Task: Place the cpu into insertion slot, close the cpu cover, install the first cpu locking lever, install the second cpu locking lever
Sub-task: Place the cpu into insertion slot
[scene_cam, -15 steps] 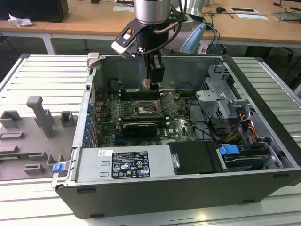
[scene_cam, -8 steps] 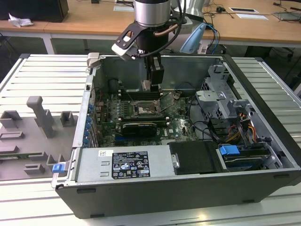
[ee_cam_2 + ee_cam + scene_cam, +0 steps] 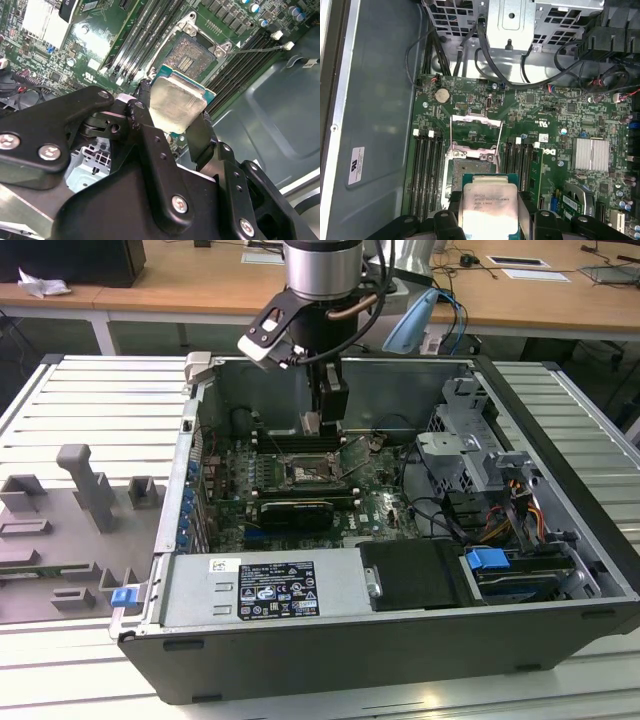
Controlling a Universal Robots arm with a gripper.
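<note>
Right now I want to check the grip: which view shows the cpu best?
The second wrist view: the cpu is close up, its silvery top and green edge clear between the fingers. In the first wrist view the cpu faces the camera but is cut by the picture's edge. In the exterior view it is a small pale speck.

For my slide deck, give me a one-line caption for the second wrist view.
Black gripper grips the small flat square silvery-topped cpu, clear of the open empty socket on the green motherboard.
</note>
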